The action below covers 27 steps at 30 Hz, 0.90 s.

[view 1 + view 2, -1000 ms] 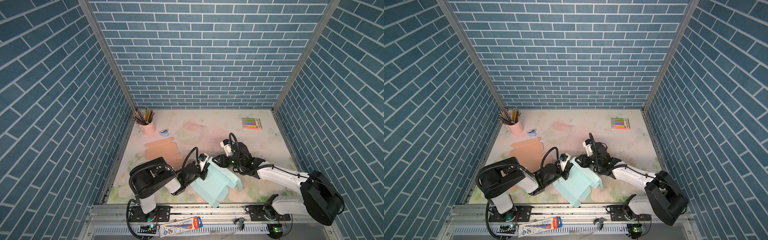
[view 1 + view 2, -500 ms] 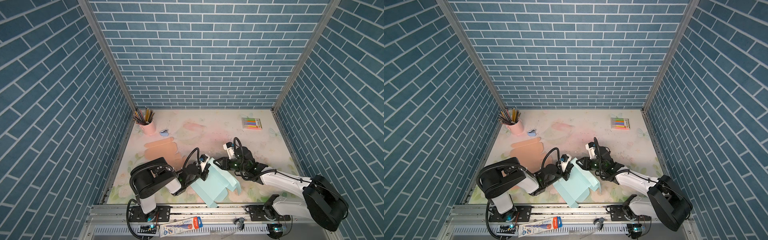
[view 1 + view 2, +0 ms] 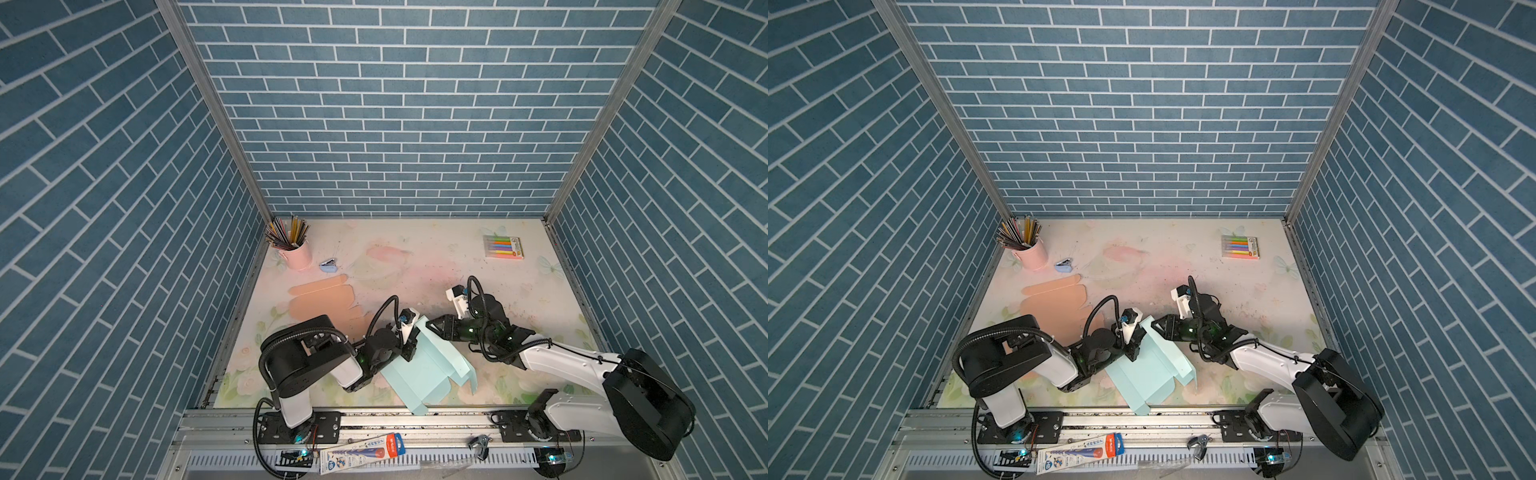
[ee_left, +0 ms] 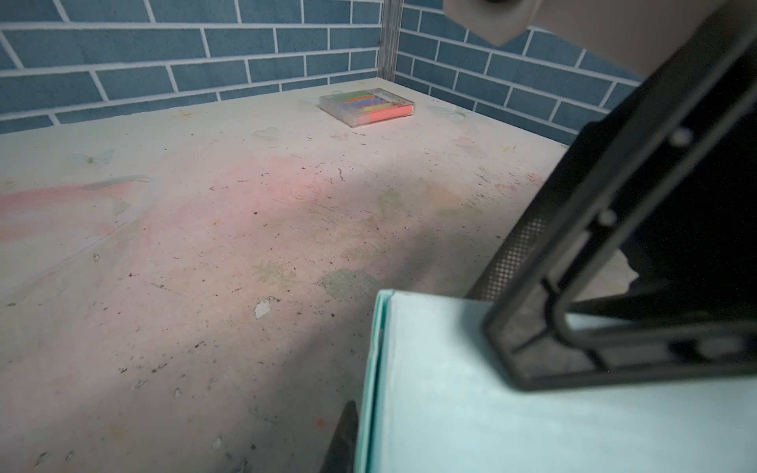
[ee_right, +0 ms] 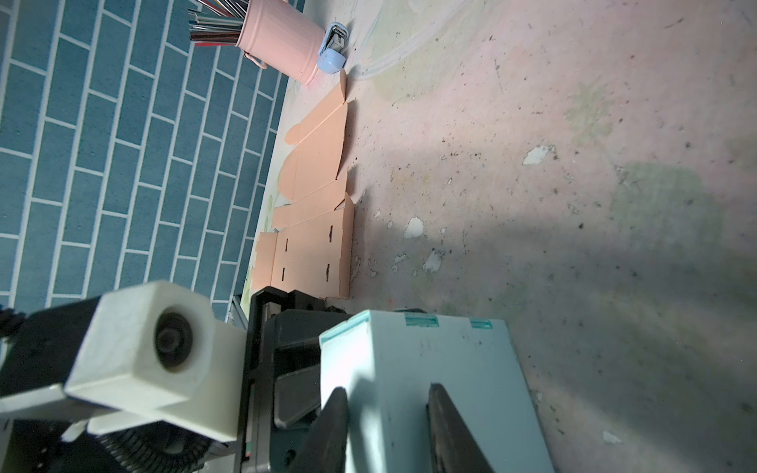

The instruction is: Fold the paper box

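Note:
The light teal paper box (image 3: 424, 374) (image 3: 1146, 370) lies partly folded at the table's front middle, with one panel raised. My left gripper (image 3: 409, 348) (image 3: 1133, 349) is shut on the raised panel's left edge. In the left wrist view one dark finger (image 4: 346, 434) presses against the doubled teal edge (image 4: 377, 368), and the other finger is hidden behind the paper. My right gripper (image 3: 430, 326) (image 3: 1154, 324) (image 5: 389, 403) is open at the panel's far corner. Both its fingertips (image 5: 336, 409) lie against the teal face (image 5: 430, 356).
A flat orange cardboard blank (image 3: 324, 299) lies to the left behind the box. A pink pencil cup (image 3: 297, 253) and a small blue stapler (image 3: 328, 266) stand at the back left, and a marker pack (image 3: 503, 247) at the back right. The box's front corner overhangs the metal rail (image 3: 457, 413).
The right arm has swung toward the front while its gripper stays at the box's far corner. The box's right side has drawn in and stands steeper. The left gripper keeps the same edge.

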Each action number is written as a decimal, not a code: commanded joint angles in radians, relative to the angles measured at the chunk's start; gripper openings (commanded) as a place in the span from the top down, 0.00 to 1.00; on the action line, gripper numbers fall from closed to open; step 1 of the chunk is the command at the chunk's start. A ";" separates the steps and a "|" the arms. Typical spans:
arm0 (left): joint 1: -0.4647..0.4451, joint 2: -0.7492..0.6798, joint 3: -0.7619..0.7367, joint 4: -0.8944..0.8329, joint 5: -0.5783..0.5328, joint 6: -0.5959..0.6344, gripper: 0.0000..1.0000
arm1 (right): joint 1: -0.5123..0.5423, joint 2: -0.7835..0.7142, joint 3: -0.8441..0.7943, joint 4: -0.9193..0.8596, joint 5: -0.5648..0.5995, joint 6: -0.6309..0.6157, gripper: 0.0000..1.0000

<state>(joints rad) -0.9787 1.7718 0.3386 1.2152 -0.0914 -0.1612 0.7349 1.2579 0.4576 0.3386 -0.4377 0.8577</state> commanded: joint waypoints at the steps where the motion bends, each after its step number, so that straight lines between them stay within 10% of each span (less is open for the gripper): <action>1: 0.001 -0.026 0.028 0.022 -0.019 -0.017 0.89 | 0.015 0.013 -0.027 -0.041 -0.066 0.050 0.67; 27: 0.001 -0.076 -0.011 0.012 0.039 -0.035 0.97 | -0.190 -0.207 0.086 -0.279 -0.021 -0.056 0.63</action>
<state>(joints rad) -0.9794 1.7233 0.3359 1.1938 -0.0654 -0.1875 0.5789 1.0615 0.5339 0.1333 -0.4637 0.8516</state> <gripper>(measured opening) 0.094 0.377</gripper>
